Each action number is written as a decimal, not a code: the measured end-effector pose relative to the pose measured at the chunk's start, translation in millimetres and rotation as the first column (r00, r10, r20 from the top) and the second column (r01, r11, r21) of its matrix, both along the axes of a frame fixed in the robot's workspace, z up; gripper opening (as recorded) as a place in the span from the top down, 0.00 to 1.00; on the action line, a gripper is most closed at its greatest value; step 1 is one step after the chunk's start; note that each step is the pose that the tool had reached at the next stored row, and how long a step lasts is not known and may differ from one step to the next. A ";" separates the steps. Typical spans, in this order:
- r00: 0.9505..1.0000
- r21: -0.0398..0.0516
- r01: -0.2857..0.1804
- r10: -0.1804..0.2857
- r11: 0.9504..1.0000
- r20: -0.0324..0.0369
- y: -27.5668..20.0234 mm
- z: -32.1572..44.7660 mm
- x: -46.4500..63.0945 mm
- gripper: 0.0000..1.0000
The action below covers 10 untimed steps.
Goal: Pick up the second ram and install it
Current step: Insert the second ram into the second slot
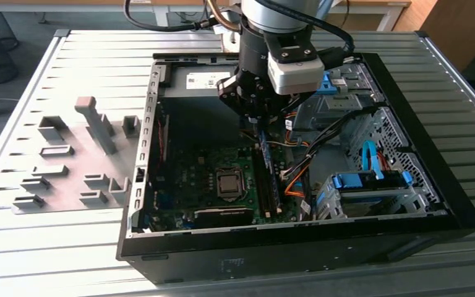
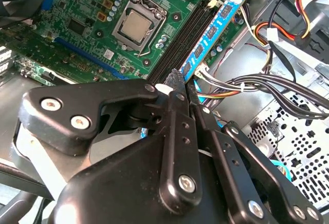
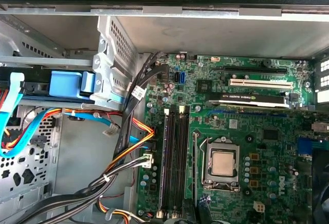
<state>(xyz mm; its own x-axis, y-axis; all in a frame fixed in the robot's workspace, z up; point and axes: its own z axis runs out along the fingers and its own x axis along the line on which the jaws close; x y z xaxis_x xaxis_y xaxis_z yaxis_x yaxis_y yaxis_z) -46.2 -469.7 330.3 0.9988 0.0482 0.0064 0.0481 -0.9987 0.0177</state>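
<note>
My gripper (image 1: 258, 122) hangs inside the open computer case, above the far end of the memory slots (image 3: 176, 162) beside the processor (image 3: 222, 163). Its two black fingers (image 2: 174, 131) stand almost together, shut on the blue memory stick, the second ram (image 1: 261, 137), much of which shows beyond them. In the second wrist view the gripper (image 2: 181, 85) points at the black slots (image 2: 180, 39). The blue memory stick (image 2: 212, 29) is held above the slots, not seated. The slots below it are bare.
Bundled cables (image 3: 128, 152) and a drive cage with blue clips (image 1: 370, 182) crowd the case on the exterior view's right. A grey fixture plate (image 1: 72, 167) with a tall post lies outside the case on the exterior view's left. The case walls (image 1: 143, 185) ring the motherboard.
</note>
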 end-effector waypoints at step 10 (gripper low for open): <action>1.000 0.000 0.000 0.000 1.000 0.000 -1.6 -1.3 -0.3 0.86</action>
<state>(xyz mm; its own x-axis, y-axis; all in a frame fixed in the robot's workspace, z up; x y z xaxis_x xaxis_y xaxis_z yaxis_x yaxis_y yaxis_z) -46.5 -471.2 329.0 0.9988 0.0481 0.0065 0.0480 -0.9987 0.0176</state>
